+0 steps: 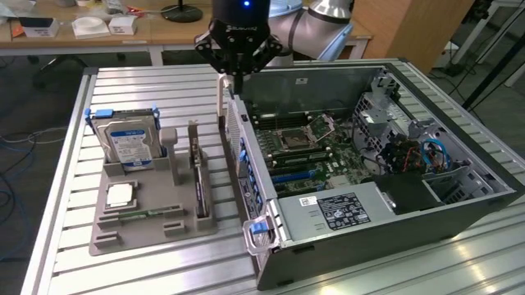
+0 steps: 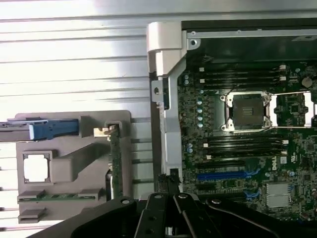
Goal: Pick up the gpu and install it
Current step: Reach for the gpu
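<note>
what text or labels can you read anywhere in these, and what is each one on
Nothing reads clearly enough to quote.
Pale word on the body of the gripper: too blurred.
Blue label on the hard drive: print too small.
White label on the power supply: print too small.
White markings on the motherboard: too small.

silver slatted metal table (image 1: 123, 86) under everything | grey plastic tray (image 1: 144, 236) just beside open black computer case (image 1: 459, 209), on the exterior view's left | silver hard drive with blue label (image 1: 127, 144) upright at tray's far end | green gpu card (image 1: 199, 184) on edge in tray, side nearest case
</note>
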Available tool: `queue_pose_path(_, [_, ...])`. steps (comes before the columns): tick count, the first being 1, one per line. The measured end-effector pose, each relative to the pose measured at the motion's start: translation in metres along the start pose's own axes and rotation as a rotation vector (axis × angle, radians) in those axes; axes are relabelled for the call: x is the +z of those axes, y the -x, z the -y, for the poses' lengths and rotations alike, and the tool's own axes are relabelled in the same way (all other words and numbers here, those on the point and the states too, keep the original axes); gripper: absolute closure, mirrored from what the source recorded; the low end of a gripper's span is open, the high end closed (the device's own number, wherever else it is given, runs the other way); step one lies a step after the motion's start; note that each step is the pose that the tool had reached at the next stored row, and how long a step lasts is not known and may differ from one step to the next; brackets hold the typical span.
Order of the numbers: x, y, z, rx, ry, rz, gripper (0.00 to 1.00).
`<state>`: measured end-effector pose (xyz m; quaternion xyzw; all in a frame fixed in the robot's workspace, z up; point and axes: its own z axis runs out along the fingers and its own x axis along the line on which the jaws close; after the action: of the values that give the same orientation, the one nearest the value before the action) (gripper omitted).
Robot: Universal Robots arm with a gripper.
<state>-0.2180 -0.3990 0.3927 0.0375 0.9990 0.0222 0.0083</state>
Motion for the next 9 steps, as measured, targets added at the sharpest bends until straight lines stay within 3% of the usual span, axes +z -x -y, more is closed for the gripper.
queue_pose_path(9, [-0.0004,-0.041,0.0031,0.0,0.0,0.0,0.89])
